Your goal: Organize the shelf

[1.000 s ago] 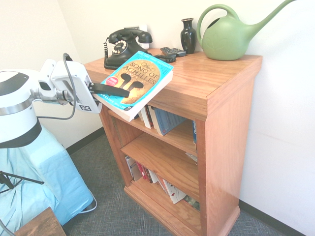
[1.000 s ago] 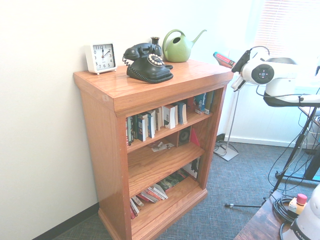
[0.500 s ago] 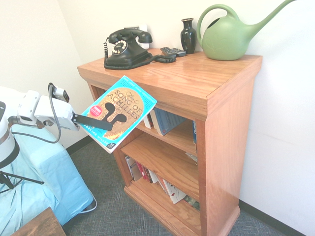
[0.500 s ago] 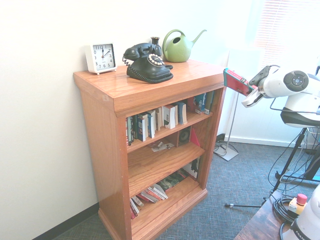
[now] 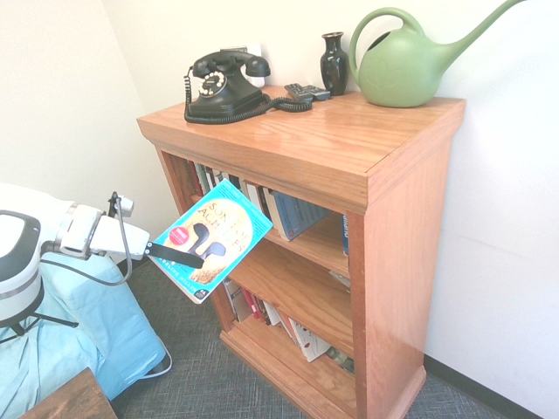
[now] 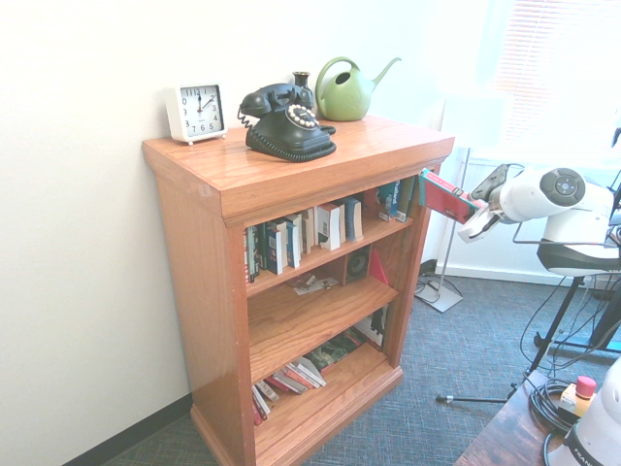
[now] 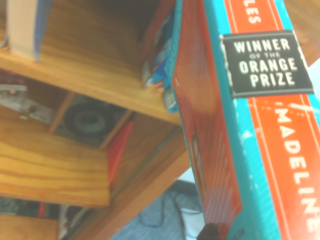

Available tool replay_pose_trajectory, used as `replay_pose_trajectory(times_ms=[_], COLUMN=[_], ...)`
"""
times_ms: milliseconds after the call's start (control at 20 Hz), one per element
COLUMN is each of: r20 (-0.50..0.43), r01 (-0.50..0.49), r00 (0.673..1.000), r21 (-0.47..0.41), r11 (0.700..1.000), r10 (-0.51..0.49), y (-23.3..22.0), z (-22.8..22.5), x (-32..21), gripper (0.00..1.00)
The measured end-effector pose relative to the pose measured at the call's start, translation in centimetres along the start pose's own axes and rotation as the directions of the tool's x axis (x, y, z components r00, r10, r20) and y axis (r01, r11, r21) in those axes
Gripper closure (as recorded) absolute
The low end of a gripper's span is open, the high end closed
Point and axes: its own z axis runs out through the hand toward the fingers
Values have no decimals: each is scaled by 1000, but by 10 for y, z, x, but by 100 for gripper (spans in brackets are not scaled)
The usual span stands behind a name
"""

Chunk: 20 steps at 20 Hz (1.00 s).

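Note:
The shelf is a reddish-orange wooden bookcase with three tiers, also seen in the second exterior view. My gripper is shut on a teal paperback book with a gold oval on its cover. The book hangs tilted in the air in front of the shelf's open side, level with the upper tier. From the other side the gripper holds the book just off the shelf's right front corner. The wrist view shows the book's orange-and-teal spine close up.
On the shelf top stand a black rotary phone, a dark vase, a green watering can and a white clock. Upright books fill the upper tier; more lie in the bottom tier. A blue-draped block stands beside the arm.
The arm has brought the book down from the shelf top's front edge to the height of the upper tier, pulling back from the shelf a little. The grip has stayed shut.

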Motion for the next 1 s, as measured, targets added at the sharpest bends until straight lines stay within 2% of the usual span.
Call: replay_pose_trajectory(times_ms=[350,1000], r20=[74,102], r01=[-31,-122], r00=[997,988], r21=[34,85], r11=[999,989], r10=[29,113], y=[-18,-55], z=[52,122], x=[-34,-43], gripper=[100,100])
